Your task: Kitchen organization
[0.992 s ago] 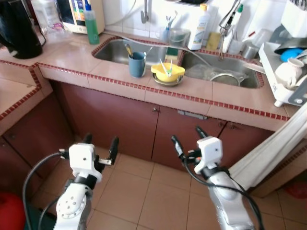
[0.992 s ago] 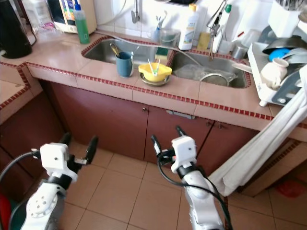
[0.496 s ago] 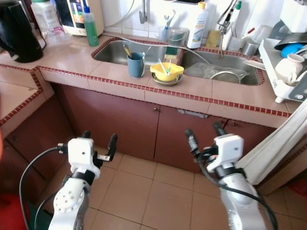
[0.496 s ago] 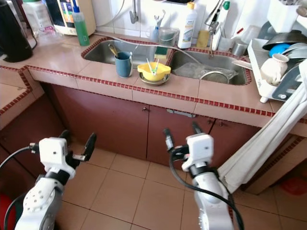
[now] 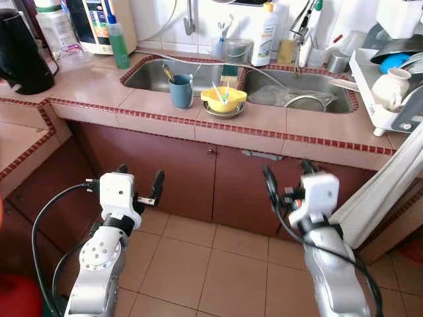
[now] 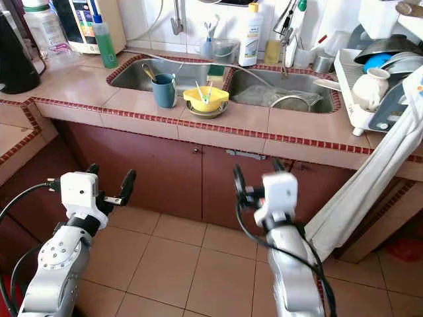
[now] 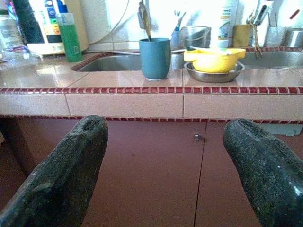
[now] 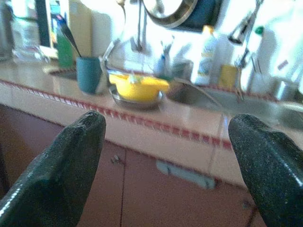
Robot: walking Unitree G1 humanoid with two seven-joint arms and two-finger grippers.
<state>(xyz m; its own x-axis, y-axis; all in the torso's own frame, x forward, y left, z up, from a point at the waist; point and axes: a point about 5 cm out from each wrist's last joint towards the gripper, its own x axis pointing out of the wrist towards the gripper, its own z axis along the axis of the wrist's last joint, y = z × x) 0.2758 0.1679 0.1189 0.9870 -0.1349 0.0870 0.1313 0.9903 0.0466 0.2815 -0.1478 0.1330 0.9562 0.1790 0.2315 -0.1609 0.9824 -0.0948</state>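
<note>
Left gripper [image 5: 140,187] and right gripper [image 5: 288,179] gape wide, empty; blue cup [image 5: 180,91] crowds the counter's front edge [image 5: 264,129]; a careless reach likely topples it.

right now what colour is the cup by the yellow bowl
Teal blue cup; it shows best in the left wrist view.

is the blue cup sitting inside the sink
No, the blue cup stands on the tiled counter at the front edge of the left sink basin, beside the yellow bowl.
</note>
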